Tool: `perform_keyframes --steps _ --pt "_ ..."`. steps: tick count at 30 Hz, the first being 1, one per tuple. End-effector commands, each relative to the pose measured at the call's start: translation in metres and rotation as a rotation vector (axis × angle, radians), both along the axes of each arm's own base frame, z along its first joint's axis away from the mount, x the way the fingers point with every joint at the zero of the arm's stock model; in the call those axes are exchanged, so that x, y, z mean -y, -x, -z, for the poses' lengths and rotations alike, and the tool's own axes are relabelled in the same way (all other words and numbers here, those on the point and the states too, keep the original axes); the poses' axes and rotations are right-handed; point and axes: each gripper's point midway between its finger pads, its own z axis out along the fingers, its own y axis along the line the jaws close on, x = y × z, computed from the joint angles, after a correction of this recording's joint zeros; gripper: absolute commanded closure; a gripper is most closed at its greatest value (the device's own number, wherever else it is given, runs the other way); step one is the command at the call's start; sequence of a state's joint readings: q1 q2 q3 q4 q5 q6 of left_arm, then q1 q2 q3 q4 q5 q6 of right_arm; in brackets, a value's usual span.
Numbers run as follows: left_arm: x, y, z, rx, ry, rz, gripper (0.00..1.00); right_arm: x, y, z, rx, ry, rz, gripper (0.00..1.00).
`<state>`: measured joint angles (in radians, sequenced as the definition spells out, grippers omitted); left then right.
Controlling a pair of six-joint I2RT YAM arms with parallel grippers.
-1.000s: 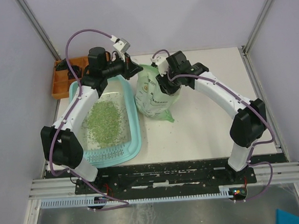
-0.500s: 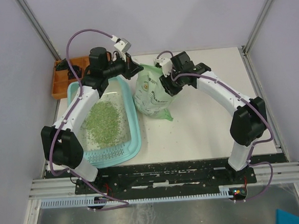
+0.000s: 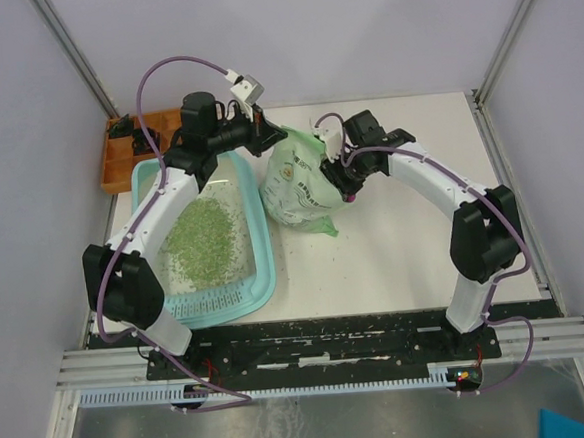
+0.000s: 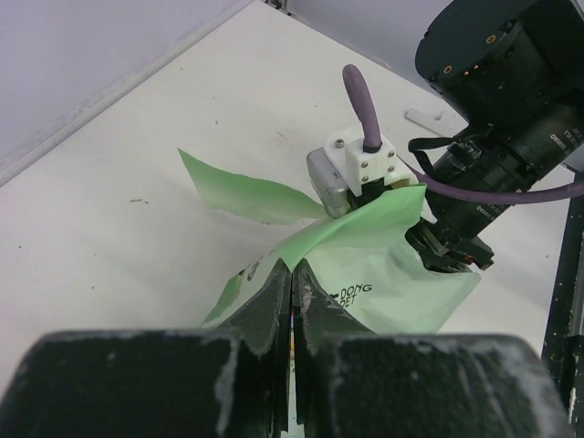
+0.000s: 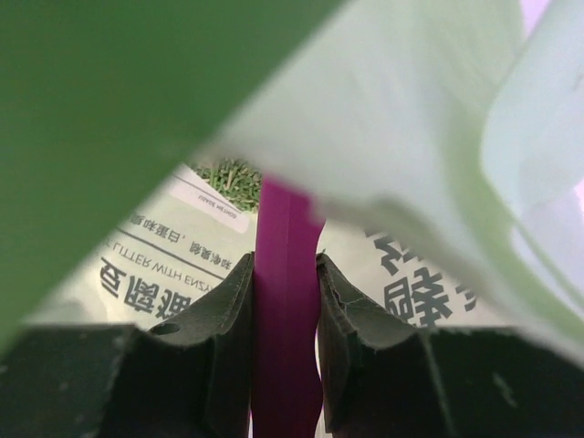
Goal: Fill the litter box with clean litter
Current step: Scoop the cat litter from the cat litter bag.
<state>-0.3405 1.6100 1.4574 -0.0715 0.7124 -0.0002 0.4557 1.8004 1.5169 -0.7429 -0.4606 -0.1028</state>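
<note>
The litter box (image 3: 266,253) lies along the left edge of the counter (image 3: 414,241), its long sides running near to far and its grate strip (image 3: 208,303) at the near short end. A loose patch of green litter (image 3: 203,240) covers the middle of its floor, thinning out toward the far end, where bare teal shows. An orange tray (image 3: 118,166) sits in the far left corner of the counter, just beyond the box.

Just beside the far right part of the box's rim stands the pale green bag (image 3: 298,183), slumped on the counter with its mouth toward the far edge. The left arm reaches over the far end of the box to it. The left pincer (image 4: 292,272) is closed tight, with the rim of the bag's mouth nipped between its tips, so that the rim is drawn up into a peak. A torn flap of the bag sticks out to one side.

The right arm comes in from the right edge and goes into the bag's mouth. Seen from its wrist, the right pincer (image 5: 287,266) is clamped on the magenta handle of a scoop (image 5: 287,214), one finger pressed to each side. Green bag wall fills most of that view, and beyond the handle a little more litter shows inside the bag. The scoop's bowl is hidden.
</note>
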Motion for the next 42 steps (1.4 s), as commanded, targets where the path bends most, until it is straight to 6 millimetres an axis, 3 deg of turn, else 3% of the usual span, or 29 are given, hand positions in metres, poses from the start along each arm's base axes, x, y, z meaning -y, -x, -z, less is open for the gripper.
perform_keyframes --steps 1,9,14,21,25,42 --pt "0.012 0.003 -0.077 0.201 0.112 0.037 0.97 -0.015 0.028 -0.01 -0.154 -0.099 -0.066 0.98" --pt "0.013 0.003 -0.074 0.198 0.106 0.039 0.97 -0.038 0.023 -0.049 -0.138 -0.268 -0.059 0.98" --pt "0.013 0.004 -0.072 0.194 0.105 0.045 0.97 -0.032 -0.002 -0.061 0.001 -0.249 0.05 0.98" --pt "0.013 0.006 -0.069 0.19 0.105 0.047 0.97 -0.016 -0.039 -0.067 0.125 -0.161 0.192 0.98" --pt "0.014 0.006 -0.066 0.182 0.104 0.047 0.97 -0.015 -0.055 -0.081 0.163 -0.173 0.226 0.98" --pt "0.014 0.008 -0.062 0.167 0.108 0.049 0.97 -0.03 -0.077 -0.091 0.167 -0.237 0.274 0.98"
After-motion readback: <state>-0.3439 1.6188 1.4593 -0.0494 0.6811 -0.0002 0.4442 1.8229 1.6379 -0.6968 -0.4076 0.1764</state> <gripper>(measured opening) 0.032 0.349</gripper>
